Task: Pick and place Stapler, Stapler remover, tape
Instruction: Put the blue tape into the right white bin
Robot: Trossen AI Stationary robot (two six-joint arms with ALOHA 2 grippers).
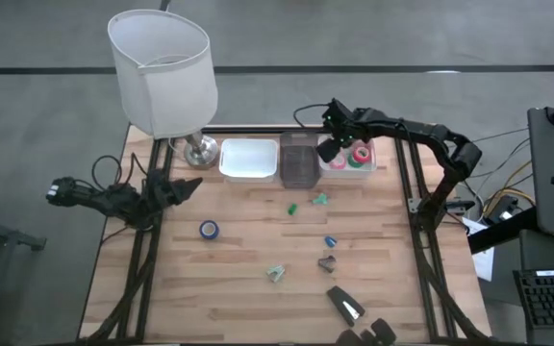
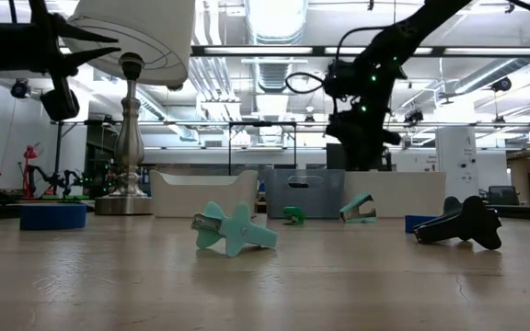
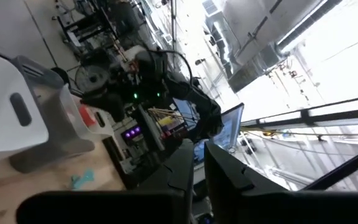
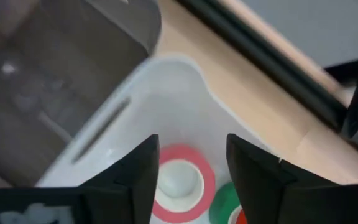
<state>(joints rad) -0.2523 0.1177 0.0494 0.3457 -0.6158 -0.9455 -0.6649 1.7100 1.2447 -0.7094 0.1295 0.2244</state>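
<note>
At the back of the wooden table [image 1: 258, 240], past the grey slotted bin [image 1: 298, 160], the right gripper [image 1: 339, 144] hangs over the white open tray [image 1: 346, 171]. Its two dark fingers [image 4: 253, 180] stand well apart with nothing between them. Directly below the gap lies a red ring-shaped tape roll [image 4: 180, 182], flat on the tray floor with its hole facing up; a green tape roll [image 4: 224, 204] lies touching or just beside it (contact not resolvable).

In front of the grey bin and towards the left arm, a blue tape roll [image 1: 209, 230] lies flat on the wood, hole up. The small black stapler with a silver-white top strip [image 1: 345, 304] sits near the table's front edge, well apart from the bin; its long axis runs diagonally, one end towards the bin, the other towards the front right corner. Near it, a dark claw-shaped staple remover [image 1: 327, 261] and a pale teal staple remover [image 1: 276, 274] lie on the wood.

The left gripper [image 1: 188, 187] waits raised beside the base of the white-shaded lamp [image 1: 161, 72], fingers drawn close together, holding nothing.
</note>
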